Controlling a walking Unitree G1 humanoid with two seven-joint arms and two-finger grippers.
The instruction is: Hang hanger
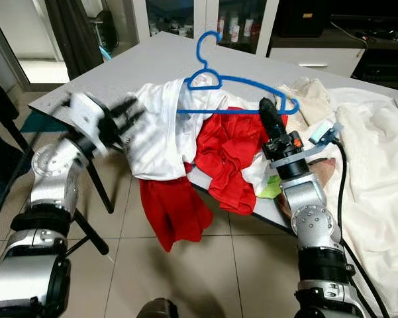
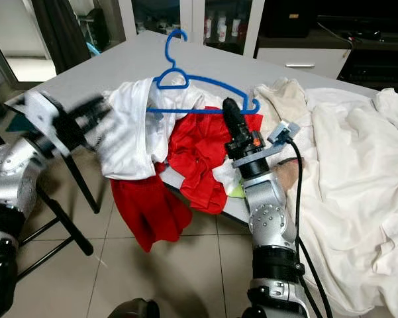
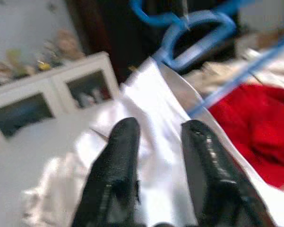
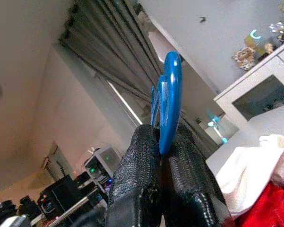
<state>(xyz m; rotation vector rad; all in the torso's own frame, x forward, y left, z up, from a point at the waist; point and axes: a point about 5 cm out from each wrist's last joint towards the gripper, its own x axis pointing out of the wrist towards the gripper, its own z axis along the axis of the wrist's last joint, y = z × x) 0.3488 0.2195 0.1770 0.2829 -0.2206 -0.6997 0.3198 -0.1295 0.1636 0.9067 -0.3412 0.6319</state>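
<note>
Left gripper (image 1: pixel 129 118): motion-blurred, raised beside the table's edge, fingers (image 3: pixel 114 170) apart, nothing between them, aimed at the white shirt (image 1: pixel 160 136). White shirt: bunched at the table (image 1: pixel 119 73) edge, partly under the hanger. Red cloth (image 1: pixel 228 156): draped over the edge, hanging toward the floor. Hanger (image 1: pixel 235 93): blue, held upright above the clothes, hook up. Right gripper (image 1: pixel 268 114): fingers clamped on the hanger's lower bar near its right end. Cream fabric (image 1: pixel 377 152): piled on the right
</note>
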